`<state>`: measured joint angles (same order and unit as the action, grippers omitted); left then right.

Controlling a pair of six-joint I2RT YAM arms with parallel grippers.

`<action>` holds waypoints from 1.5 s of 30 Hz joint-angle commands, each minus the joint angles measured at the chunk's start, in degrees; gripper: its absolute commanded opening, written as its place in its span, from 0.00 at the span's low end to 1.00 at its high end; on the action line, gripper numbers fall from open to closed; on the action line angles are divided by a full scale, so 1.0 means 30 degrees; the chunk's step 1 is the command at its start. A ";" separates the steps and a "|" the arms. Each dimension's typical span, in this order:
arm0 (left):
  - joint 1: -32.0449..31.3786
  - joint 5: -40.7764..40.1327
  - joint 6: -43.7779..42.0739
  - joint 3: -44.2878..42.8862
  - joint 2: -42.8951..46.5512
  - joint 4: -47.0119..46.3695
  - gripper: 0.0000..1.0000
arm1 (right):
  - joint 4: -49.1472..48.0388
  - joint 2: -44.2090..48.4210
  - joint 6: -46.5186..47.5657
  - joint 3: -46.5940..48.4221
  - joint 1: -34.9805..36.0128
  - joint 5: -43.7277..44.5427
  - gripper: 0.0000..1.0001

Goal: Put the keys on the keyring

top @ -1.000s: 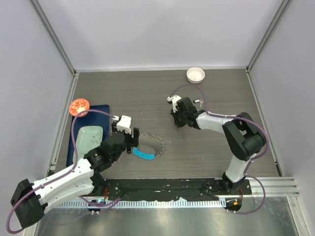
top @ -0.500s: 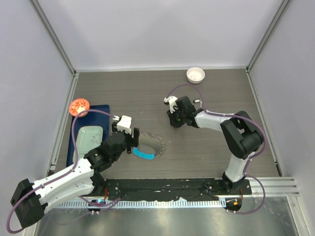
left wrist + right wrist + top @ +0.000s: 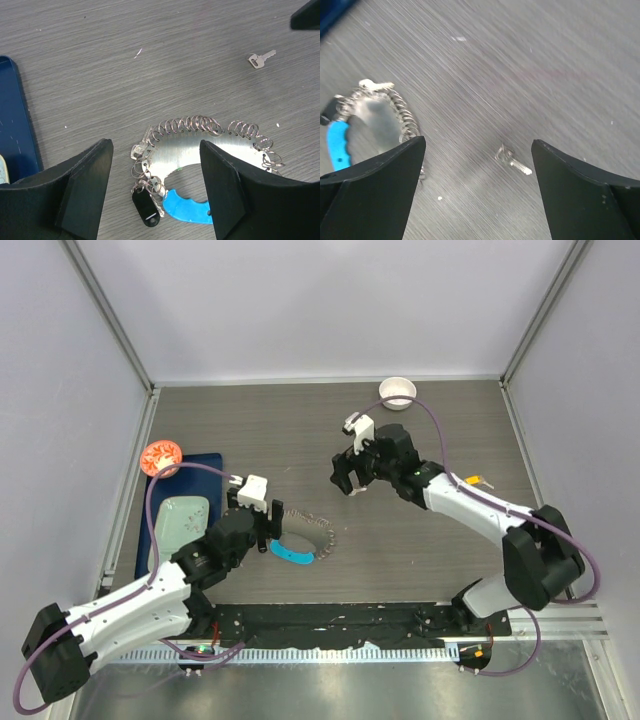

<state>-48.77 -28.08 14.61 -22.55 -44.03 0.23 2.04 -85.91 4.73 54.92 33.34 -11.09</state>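
Note:
The keyring [image 3: 192, 145] lies flat on the table, a silver crescent edged with wire loops and ending in a blue segment [image 3: 187, 209]. A black tag [image 3: 145, 210] and a small key [image 3: 138, 149] hang on its loops. My left gripper [image 3: 155, 200] hovers open over the keyring's [image 3: 308, 533] left end, holding nothing. One loose silver key [image 3: 512, 161] lies on the table below my right gripper [image 3: 480, 192], which is open and empty. The same key [image 3: 261, 58] lies up and right of the ring in the left wrist view. In the top view the right gripper [image 3: 350, 480] is up and right of the ring.
A white bowl [image 3: 397, 392] stands at the back. A yellow-tagged key [image 3: 477, 480] lies right of the right arm. At the left are a blue mat [image 3: 196, 468], a pale green tray [image 3: 184, 521] and an orange-red disc [image 3: 160, 454].
My right gripper went from shut to wide open, and its arm swung its elbow out to the right. The left arm and the keyring stayed where they were.

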 commanded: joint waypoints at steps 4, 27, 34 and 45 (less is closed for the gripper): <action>0.0056 -0.1246 0.0841 -0.0249 -0.0177 -0.0458 0.85 | -0.3872 0.1186 -0.1077 -0.1927 0.1100 -0.1986 0.98; 0.0027 -0.3269 0.1223 0.0249 -0.0674 -0.1014 0.99 | -0.1796 -0.4734 -0.2456 0.0885 0.4647 -0.1079 0.68; 0.0056 -0.3005 0.1194 0.0220 -0.0645 -0.0985 0.99 | -0.1209 -0.3855 -0.3246 -0.0431 0.4852 -0.1019 0.64; 0.0028 -0.2712 0.1165 0.0132 -0.0850 -0.1014 0.98 | 0.1099 -0.2771 -0.3044 0.0148 0.5380 -0.2748 0.47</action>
<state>-48.73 -35.99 17.58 -20.80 -46.46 -0.43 1.54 -98.06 -5.13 52.53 49.15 -17.12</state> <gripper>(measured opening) 0.987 0.474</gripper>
